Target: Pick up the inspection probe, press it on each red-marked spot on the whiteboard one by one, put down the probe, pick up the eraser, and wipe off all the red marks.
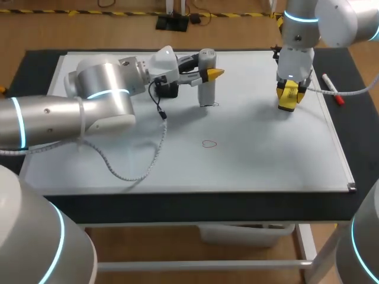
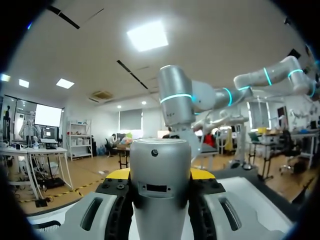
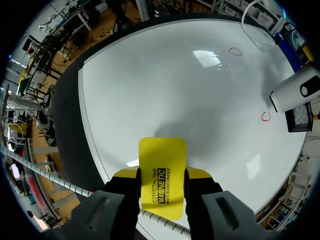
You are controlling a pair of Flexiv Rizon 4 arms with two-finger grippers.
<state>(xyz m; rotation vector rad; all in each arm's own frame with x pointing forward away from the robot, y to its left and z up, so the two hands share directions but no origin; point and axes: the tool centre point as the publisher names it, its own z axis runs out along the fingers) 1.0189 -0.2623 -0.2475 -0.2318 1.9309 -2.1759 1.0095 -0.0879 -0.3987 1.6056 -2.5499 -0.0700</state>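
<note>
Near board's [image 1: 266, 160] centre, left gripper [image 1: 211, 73] clamps probe [image 1: 206, 92] upright, tip beside red mark [image 1: 214, 105]; second mark [image 1: 209, 143] toward 6. Right gripper [image 3: 161, 186], near 2 o'clock, grasps eraser [image 3: 162, 162] by sides. Probe looks rigid, smooth, likely slippery: mid-body hold suits.

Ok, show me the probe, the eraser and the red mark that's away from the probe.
probe [image 1: 206, 80]: head view, middle of its grey body.
eraser [image 3: 162, 169]: right wrist view, middle of its yellow face.
red mark [image 1: 209, 143]: head view, centre of the small loop.
</note>
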